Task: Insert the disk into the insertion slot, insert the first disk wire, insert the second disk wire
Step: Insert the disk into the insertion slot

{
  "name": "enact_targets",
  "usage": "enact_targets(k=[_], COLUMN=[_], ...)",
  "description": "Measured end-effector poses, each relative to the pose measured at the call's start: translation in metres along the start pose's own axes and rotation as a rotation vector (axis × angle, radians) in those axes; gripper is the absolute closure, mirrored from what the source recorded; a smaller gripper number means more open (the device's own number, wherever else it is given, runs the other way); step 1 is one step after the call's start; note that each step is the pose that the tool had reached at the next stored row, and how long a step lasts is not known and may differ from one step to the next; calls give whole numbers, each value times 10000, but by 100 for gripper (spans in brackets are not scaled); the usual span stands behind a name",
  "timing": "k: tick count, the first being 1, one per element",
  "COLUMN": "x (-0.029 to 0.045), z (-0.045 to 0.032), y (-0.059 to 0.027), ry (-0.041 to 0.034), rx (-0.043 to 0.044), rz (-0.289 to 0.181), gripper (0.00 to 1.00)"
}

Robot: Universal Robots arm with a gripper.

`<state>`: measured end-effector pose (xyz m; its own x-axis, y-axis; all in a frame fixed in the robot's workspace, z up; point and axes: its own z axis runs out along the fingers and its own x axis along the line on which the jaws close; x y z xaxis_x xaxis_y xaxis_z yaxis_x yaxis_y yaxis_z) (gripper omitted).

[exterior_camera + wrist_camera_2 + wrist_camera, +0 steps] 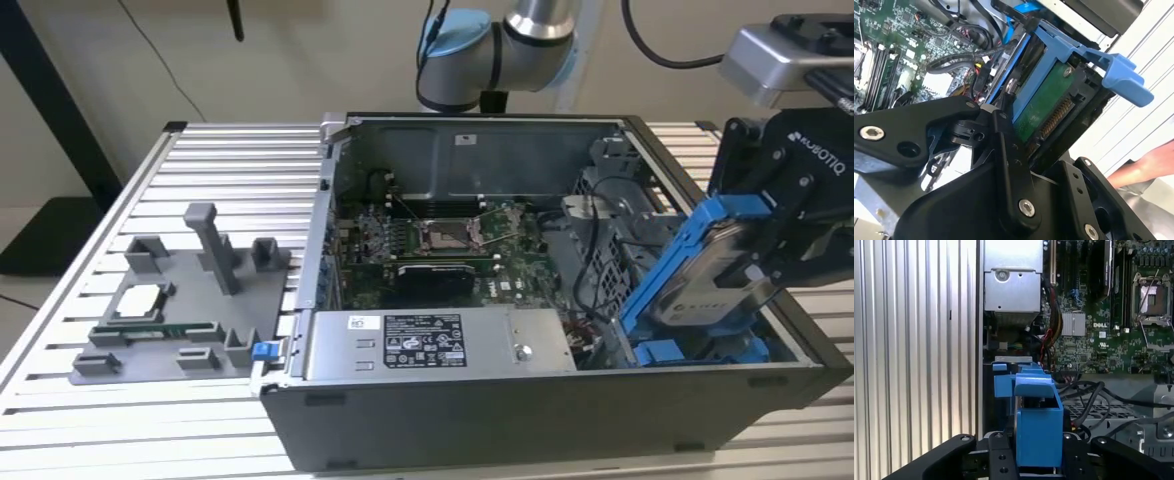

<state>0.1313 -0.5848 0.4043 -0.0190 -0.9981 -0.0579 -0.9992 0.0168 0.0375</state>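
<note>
Exterior view, hand holds disk, case below

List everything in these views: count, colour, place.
table: one, silver slats
computer case: one, grey, open, on the table
circuit board: one, green, case floor
power-supply box: one, grey, case's near wall
parts tray: one, grey, on the table, exterior view's left
insertion slot: one, grey with blue rails, case corner at the exterior view's right
disk: one, silver in a blue frame, tilted above the insertion slot
forearm: one, beside the table, second wrist view
robot arm: one, grey and light blue, behind the case
pincer: one, black, shut on the disk
</note>
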Motion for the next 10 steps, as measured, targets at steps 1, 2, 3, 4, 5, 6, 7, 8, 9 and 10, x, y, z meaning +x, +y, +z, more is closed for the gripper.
enact_targets(k=[1, 2, 3, 4, 5, 6, 7, 8, 9, 10], x=[2, 3, 3, 5, 6, 6, 8, 9, 10, 11], z=[21, 39, 56, 74, 93, 110, 130, 146, 165, 182], y=[-2, -3, -5, -6, -7, -8, -9, -10, -10, -11], ry=[-16, -20, -21, -25, -28, -28, -32, -31, -33, -33], rx=[0, 0, 0, -1, -1, -1, -1, -1, -1, -1], rz=[-1, -1, -1, -2, -2, -2, -2, -2, -2, -2], gripper=[100, 100, 100, 100, 100, 100, 100, 100, 100, 100])
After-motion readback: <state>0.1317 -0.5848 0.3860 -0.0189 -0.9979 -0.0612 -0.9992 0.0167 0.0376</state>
